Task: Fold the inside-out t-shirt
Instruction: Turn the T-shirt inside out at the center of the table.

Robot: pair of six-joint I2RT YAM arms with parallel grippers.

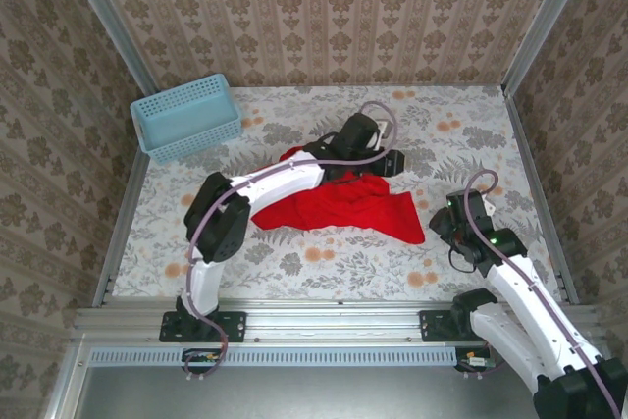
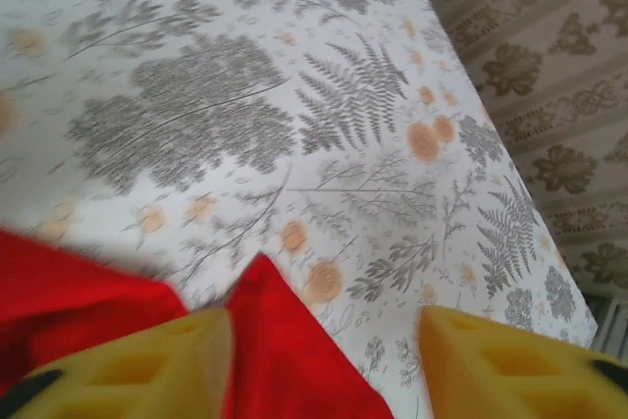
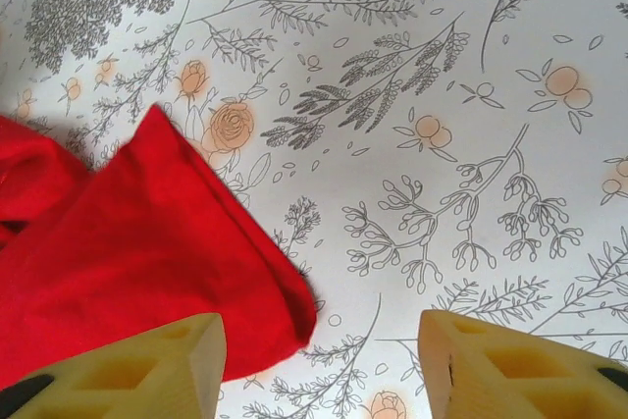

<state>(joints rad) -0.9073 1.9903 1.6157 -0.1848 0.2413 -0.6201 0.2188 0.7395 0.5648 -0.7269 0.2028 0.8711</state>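
Observation:
The inside-out t-shirt [image 1: 334,205], bright red, lies crumpled in the middle of the floral table. My left arm reaches over it, and my left gripper [image 1: 392,160] sits at its far right edge. In the left wrist view that gripper [image 2: 324,365] stands open. A pointed red corner of the shirt [image 2: 285,350] lies between the yellow fingers [image 2: 147,370], against the left one. My right gripper [image 1: 440,221] is at the shirt's near right corner. It is open too [image 3: 319,370], and a rounded fold of the shirt [image 3: 167,242] lies loose on the table beside its left finger [image 3: 147,370].
A light blue plastic basket [image 1: 186,115] stands at the back left corner of the table. Patterned walls close in the back and both sides. Bare tablecloth [image 1: 471,134] stretches to the right of the shirt and in front of it.

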